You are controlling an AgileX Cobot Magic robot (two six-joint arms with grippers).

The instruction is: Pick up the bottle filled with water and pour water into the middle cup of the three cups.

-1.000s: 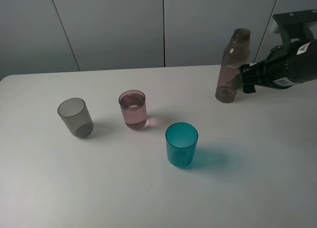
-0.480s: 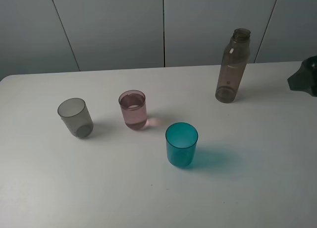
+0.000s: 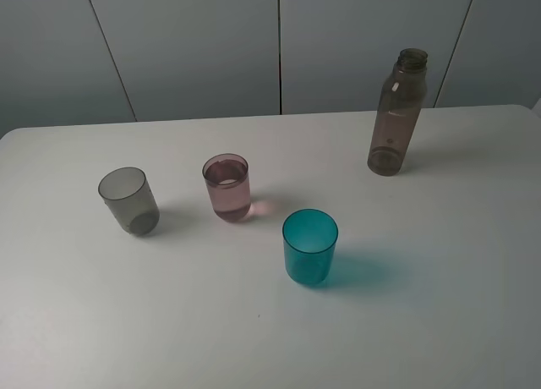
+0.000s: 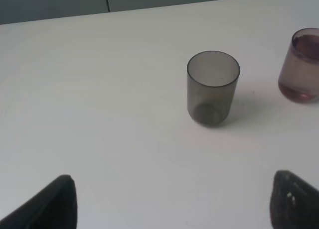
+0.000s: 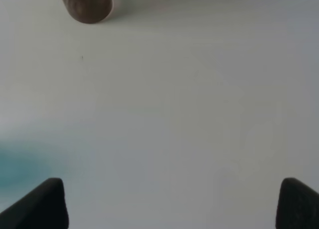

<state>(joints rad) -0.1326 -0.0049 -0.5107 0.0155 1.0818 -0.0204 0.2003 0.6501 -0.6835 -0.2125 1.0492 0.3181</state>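
The bottle (image 3: 396, 115) stood upright and uncapped on the bench (image 3: 473, 304), held by nothing, its base (image 5: 87, 5) well ahead of the right jaws (image 5: 172, 204), which were spread wide and empty over bare surface. The pink cup (image 3: 227, 187), middle of the three, held liquid up to near its rim, so the pour looked done and the step in hand was, by my reading, simply to draw clear of the set-down bottle. To do that well the right arm would need to back straight off and stay high, since a tall narrow bottle tips at a light knock. The left jaws (image 4: 172, 201) were also wide apart and gripping nothing; the grey cup (image 4: 213, 87) stood ahead of them, with the pink cup further off to one side, both well apart from the jaw tips. The teal cup (image 3: 309, 246) stood nearest the front edge of the bench, showing only as a blue-green cast at one side of the right wrist view. Neither arm appeared in the high view, and nothing lay between either pair of jaws and open bench. The full pink cup was the thing most likely to spill if the left arm swung across.
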